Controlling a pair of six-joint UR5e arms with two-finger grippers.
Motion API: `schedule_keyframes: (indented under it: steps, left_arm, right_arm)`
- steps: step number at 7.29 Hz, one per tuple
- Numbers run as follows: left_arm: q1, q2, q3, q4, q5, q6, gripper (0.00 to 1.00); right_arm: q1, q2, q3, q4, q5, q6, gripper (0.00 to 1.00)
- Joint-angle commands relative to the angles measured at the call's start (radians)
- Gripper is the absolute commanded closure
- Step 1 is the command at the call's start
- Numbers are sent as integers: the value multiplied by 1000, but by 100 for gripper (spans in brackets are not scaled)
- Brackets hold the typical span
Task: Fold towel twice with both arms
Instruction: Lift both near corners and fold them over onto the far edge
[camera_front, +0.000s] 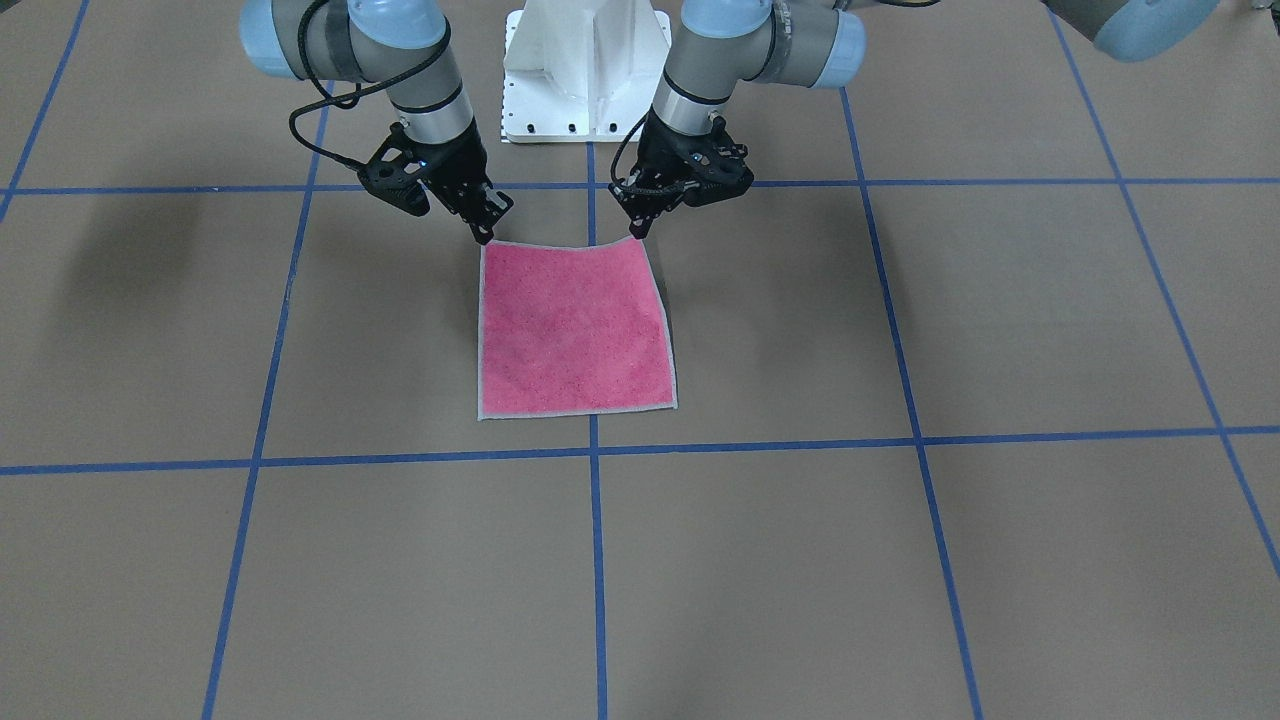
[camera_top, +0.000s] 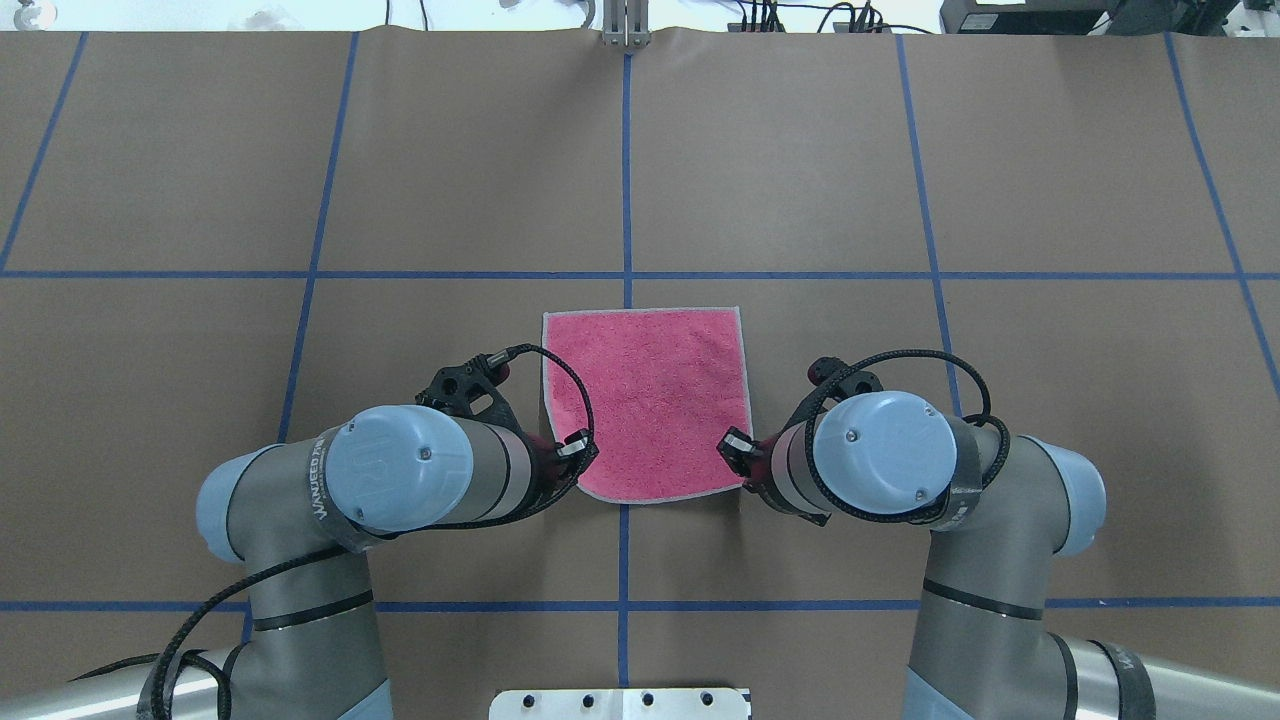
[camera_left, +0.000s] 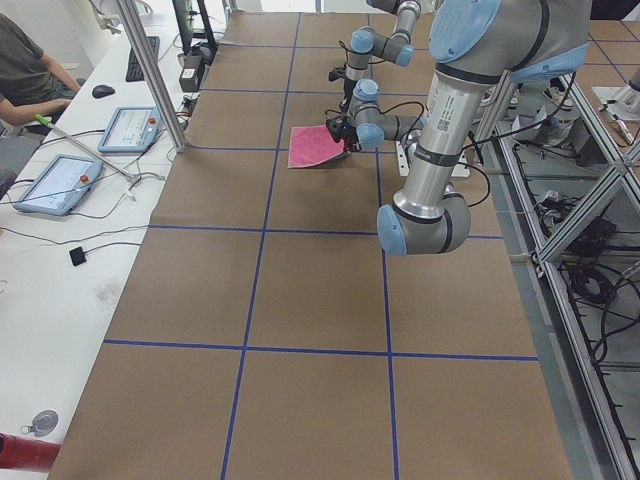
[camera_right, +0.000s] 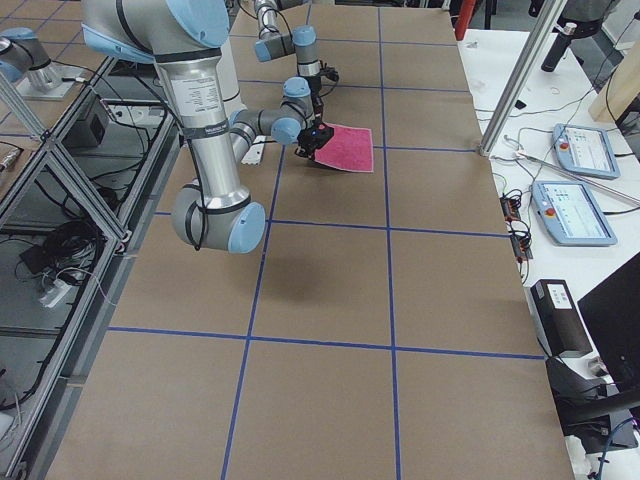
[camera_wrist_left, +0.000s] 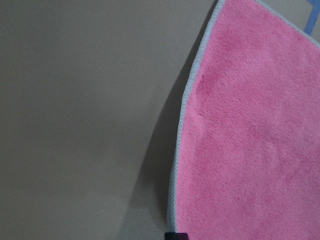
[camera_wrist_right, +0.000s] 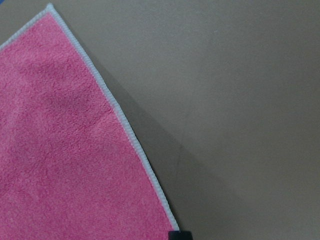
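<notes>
The towel (camera_front: 575, 330) lies pink face up on the brown table, with its light grey edge showing all round. It also shows in the overhead view (camera_top: 645, 400). My left gripper (camera_front: 637, 232) is shut on the towel's corner on the robot's side, and my right gripper (camera_front: 485, 237) is shut on the other corner on that side. That edge sags between the two corners and is raised slightly, casting a shadow. Each wrist view shows pink cloth (camera_wrist_left: 250, 150) (camera_wrist_right: 65, 160) running to a black fingertip (camera_wrist_left: 175, 235) (camera_wrist_right: 180, 235) at the bottom edge. In the overhead view the wrists hide the fingertips.
The white pedestal base (camera_front: 587, 70) stands just behind the grippers. Blue tape lines (camera_front: 595, 560) grid the table. A side bench with tablets (camera_left: 55, 185) and a seated person (camera_left: 25, 65) lies beyond the far table edge.
</notes>
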Motion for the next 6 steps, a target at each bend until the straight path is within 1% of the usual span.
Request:
schedule_keyframes:
  steps: [1, 2, 3, 4, 5, 6]
  left_arm:
    - [-66, -21, -1, 3, 0, -9, 100]
    - [-108, -26, 17, 1, -3, -8, 100]
    - [-152, -49, 64, -8, -3, -6, 100]
    - [-186, -120, 153, -8, -3, -6, 100]
    - [-199, -156, 210, -14, -3, -5, 100]
    - [-210, -158, 235, -17, -3, 0, 100]
  right_arm:
    - [86, 20, -27, 36, 41, 2, 100]
    - [125, 74, -100, 55, 57, 7, 100]
    - [171, 135, -172, 56, 103, 7, 100]
    - [203, 158, -209, 58, 132, 4, 100]
    - [223, 160, -232, 87, 136, 4, 100]
    - [235, 163, -281, 139, 139, 4, 100]
